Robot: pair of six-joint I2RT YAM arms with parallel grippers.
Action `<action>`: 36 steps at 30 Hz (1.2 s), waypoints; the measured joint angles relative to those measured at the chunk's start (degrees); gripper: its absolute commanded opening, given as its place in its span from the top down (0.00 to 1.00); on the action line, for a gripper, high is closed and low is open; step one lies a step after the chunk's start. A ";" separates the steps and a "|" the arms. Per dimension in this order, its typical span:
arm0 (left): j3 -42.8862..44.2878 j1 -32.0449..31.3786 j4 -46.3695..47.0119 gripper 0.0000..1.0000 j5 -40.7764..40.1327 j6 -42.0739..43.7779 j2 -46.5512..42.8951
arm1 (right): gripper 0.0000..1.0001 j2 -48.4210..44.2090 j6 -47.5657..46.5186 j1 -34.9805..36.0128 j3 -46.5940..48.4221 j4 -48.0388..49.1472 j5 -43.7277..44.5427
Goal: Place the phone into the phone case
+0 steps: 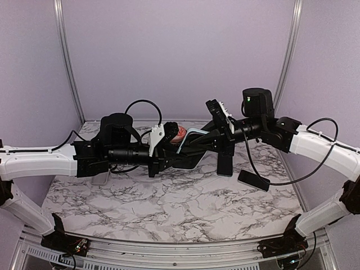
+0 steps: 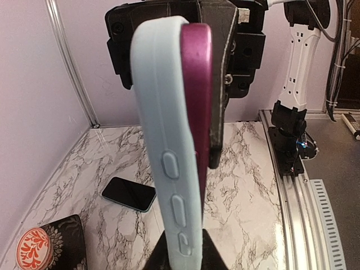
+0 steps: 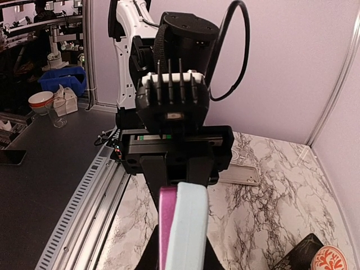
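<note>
A light blue phone case (image 2: 166, 152) and a magenta phone (image 2: 197, 84) are held edge-on together in mid-air between both arms. The phone lies against the case's open side and its edge still shows beside the case. My left gripper (image 2: 183, 253) is shut on the pair at one end. My right gripper (image 3: 180, 253) is shut on them at the other end, with the case (image 3: 190, 225) and the phone (image 3: 167, 225) between its fingers. In the top view the left gripper (image 1: 169, 147) and the right gripper (image 1: 209, 140) meet over the table's middle, the case (image 1: 194, 134) between them.
A black phone with a teal edge (image 2: 129, 193) lies on the marble table (image 1: 169, 208). A second dark slab (image 1: 254, 180) lies to the right. A dark case with a red floral disc (image 2: 50, 247) and a clear case (image 3: 239, 173) also lie there.
</note>
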 measured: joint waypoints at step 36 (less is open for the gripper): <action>1.95 -2.80 -9.94 1.00 -17.79 18.03 2.29 | 0.56 -1.84 -26.45 6.19 5.35 -17.16 25.11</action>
